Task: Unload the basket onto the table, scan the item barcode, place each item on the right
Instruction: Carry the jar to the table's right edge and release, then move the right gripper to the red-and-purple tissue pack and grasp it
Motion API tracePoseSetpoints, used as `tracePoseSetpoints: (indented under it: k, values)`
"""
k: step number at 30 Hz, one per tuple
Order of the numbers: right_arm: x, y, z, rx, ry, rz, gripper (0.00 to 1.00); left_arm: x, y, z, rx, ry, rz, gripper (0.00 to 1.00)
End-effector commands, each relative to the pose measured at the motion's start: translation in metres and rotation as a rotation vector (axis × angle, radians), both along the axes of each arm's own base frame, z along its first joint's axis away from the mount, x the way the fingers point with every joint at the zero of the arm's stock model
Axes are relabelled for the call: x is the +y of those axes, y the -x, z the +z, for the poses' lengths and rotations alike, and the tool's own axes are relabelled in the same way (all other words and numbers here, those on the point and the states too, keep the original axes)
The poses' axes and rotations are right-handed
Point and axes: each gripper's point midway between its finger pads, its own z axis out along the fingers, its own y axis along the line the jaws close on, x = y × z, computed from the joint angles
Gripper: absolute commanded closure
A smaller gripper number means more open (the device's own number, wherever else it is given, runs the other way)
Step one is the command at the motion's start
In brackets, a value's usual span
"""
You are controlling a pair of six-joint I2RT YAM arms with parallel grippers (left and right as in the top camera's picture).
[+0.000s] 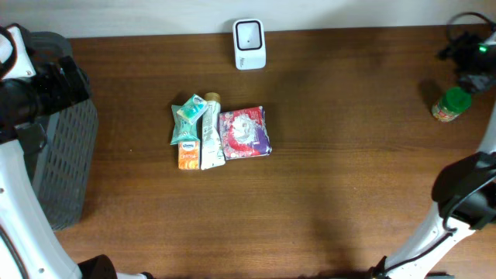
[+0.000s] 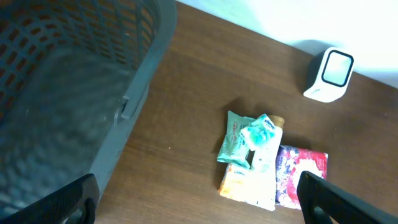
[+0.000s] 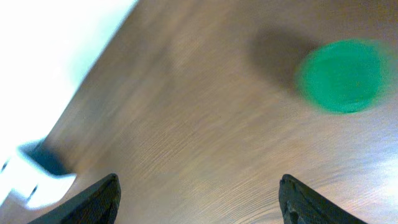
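A white barcode scanner (image 1: 249, 44) stands at the table's far edge. A small jar with a green lid (image 1: 451, 105) stands upright at the far right. My right gripper (image 1: 467, 68) hovers just beyond it; in the right wrist view the gripper (image 3: 199, 202) is open over bare wood, and the blurred green lid (image 3: 346, 76) lies ahead, apart from both fingers. Mid-table lies a cluster: a teal tissue pack (image 1: 188, 112), a white tube (image 1: 211, 132), an orange pack (image 1: 187, 153) and a red-purple packet (image 1: 245, 133). My left gripper (image 2: 199, 202) is open and holds nothing, beside the basket.
A grey mesh basket (image 1: 66, 155) stands at the table's left edge, under my left arm. The left wrist view shows its wall (image 2: 74, 81), the scanner (image 2: 329, 74) and the item cluster (image 2: 261, 155). The right arm's base rises at the lower right.
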Motion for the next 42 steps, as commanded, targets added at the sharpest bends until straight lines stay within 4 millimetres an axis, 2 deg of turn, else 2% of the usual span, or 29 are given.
tracePoseSetpoints:
  k: [1,2,3,4,5,9,10,14,18,23,27,32,36,42]
  values:
    - [0.109,-0.011,0.013,-0.073,-0.037,0.438,0.23,0.0,0.004,0.007,-0.02,-0.004,0.008,0.01]
    - [0.139,-0.008,0.009,-0.047,-0.023,0.52,0.23,0.0,0.004,0.007,-0.02,-0.004,0.008,0.01]
    - [0.171,-0.007,0.003,-0.012,0.003,0.582,0.15,0.0,0.004,0.007,-0.02,-0.004,0.008,0.01]
    - [0.195,-0.005,0.0,0.008,0.04,0.631,0.06,0.0,0.004,0.007,-0.02,-0.004,0.008,0.01]
    - [0.217,-0.004,-0.004,0.025,0.083,0.674,0.01,0.0,0.004,0.007,-0.02,-0.004,0.008,0.01]
    - [0.277,-0.011,0.0,-0.029,0.174,0.786,0.01,0.0,0.004,0.007,-0.02,-0.004,0.008,0.01]
    - [0.285,-0.008,-0.001,-0.026,0.173,0.804,0.01,0.0,0.004,0.007,-0.02,-0.004,0.008,0.01]
    - [0.302,0.004,-0.018,0.032,0.158,0.848,0.01,0.0,0.004,0.007,-0.02,-0.004,0.008,0.01]
    - [0.3,0.017,-0.047,0.121,0.135,0.854,0.01,0.0,0.004,0.007,-0.02,-0.004,0.008,0.01]
    - [0.297,0.033,-0.1,0.226,0.106,0.857,0.01,0.0,0.004,0.007,-0.02,-0.004,0.008,0.01]
    - [0.296,0.041,-0.125,0.261,0.092,0.852,0.01,0.0,0.004,0.007,-0.02,-0.004,0.008,0.01]
    - [0.328,0.047,-0.134,0.202,-0.073,0.911,0.01,0.0,0.004,0.007,-0.02,-0.004,0.008,0.01]
    - [0.354,0.051,-0.135,0.186,-0.099,0.934,0.01,0.0,0.004,0.007,-0.02,-0.004,0.008,0.01]
    - [0.376,0.06,-0.136,0.187,-0.084,0.985,0.01,0.0,0.004,0.007,-0.02,-0.004,0.008,0.01]
